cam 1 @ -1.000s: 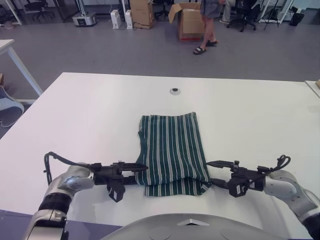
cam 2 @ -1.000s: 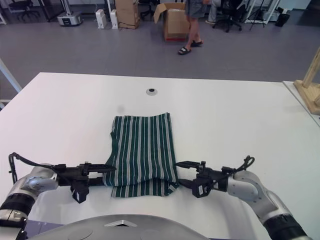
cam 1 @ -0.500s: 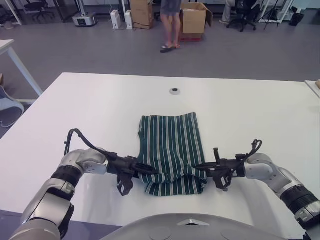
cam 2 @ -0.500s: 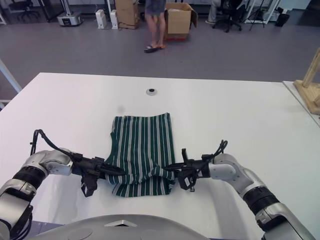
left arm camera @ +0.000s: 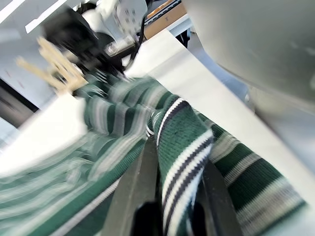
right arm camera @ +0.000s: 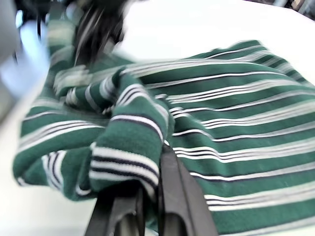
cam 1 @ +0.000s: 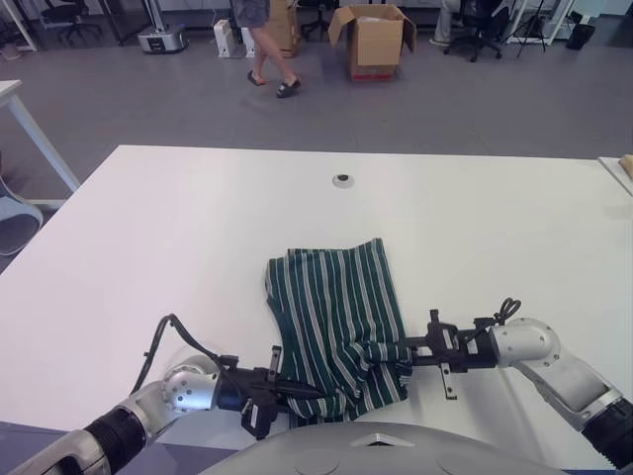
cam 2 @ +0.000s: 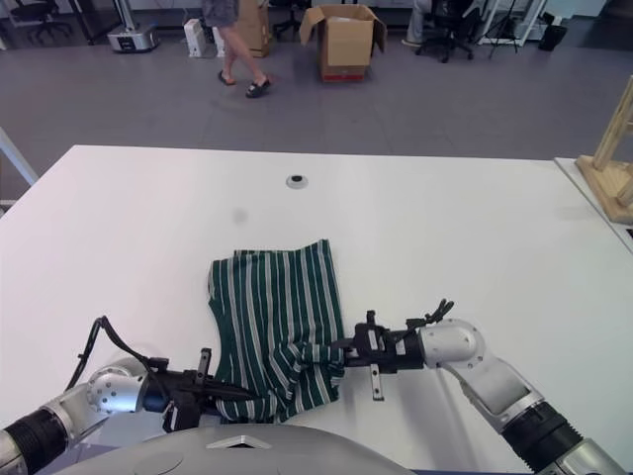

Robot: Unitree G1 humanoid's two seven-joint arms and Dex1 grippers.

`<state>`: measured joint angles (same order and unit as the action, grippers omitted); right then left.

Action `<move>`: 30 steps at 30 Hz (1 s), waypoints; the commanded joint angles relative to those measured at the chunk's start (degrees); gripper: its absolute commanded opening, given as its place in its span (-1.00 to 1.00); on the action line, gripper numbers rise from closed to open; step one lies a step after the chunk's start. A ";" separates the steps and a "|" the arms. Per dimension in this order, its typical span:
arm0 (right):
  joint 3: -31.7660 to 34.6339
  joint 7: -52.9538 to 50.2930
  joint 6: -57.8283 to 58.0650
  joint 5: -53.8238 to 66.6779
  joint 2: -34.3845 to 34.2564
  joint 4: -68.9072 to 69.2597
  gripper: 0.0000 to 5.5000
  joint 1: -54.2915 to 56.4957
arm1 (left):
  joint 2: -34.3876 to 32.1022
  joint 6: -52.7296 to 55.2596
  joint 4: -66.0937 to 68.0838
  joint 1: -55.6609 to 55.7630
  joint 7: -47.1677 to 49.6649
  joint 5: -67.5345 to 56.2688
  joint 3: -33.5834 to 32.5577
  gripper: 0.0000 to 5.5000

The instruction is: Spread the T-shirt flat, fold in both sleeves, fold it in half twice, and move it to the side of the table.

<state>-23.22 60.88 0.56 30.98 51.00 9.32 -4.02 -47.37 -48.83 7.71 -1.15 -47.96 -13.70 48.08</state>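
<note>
Two-arm fold of a striped T-shirt [cam 1: 336, 287] on the white bench [cam 1: 148, 228], with the round port [cam 1: 342, 180] set in the bench top as reference.

The T-shirt lies on the robot's side of the port, nearly in line with it and apart from it. It is already narrowed to a long band with no sleeves showing. Its long axis runs from the port toward the robot, leaning slightly to the robot's left as it nears the port, and the stripes run along that axis. The short edge facing the port lies flat. The end farthest from the port is bunched and raised off the bench.

The left gripper [cam 1: 305, 393] pinches the left corner of that raised end, with a ridge of fabric caught between its fingers. The right gripper [cam 1: 396, 355] pinches the right corner in the same way.

The step in hand appears to be a fold in half along the length. To do it well, both corners should rise together and travel toward the port at equal pace, so that the carried edge stays square to the stripes. They should land on the flat edge nearest the port, corner over corner. The bunching suggests slack between the two grips, and drawing the grippers slightly apart would tension the hem before it is laid down.
</note>
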 commanded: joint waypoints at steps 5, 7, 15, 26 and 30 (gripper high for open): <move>7.53 1.73 17.84 5.72 0.99 3.88 -0.97 3.42 | -4.51 27.58 8.84 16.75 -22.78 -15.26 -16.88 -0.99; 7.75 2.43 18.10 4.53 1.01 4.70 -0.97 2.00 | -3.28 27.90 10.53 16.22 -24.17 -13.32 -19.43 -0.99; 8.95 4.58 18.06 1.10 -0.15 5.48 -0.97 -0.49 | -1.73 36.16 -8.71 3.25 -22.85 -14.34 -24.55 -0.60; 12.54 3.03 18.81 -0.20 -2.10 8.50 -0.97 -4.91 | -3.28 14.61 -18.71 -9.00 -19.32 10.12 -27.71 -0.25; 12.96 3.08 19.50 -0.22 -2.63 9.19 -0.97 -5.11 | -1.52 5.42 -15.96 -9.23 -15.62 19.29 -26.00 -0.25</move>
<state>-11.15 64.14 19.25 31.24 48.64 17.27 -9.17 -49.45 -40.09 -9.24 -10.35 -65.46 1.85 21.47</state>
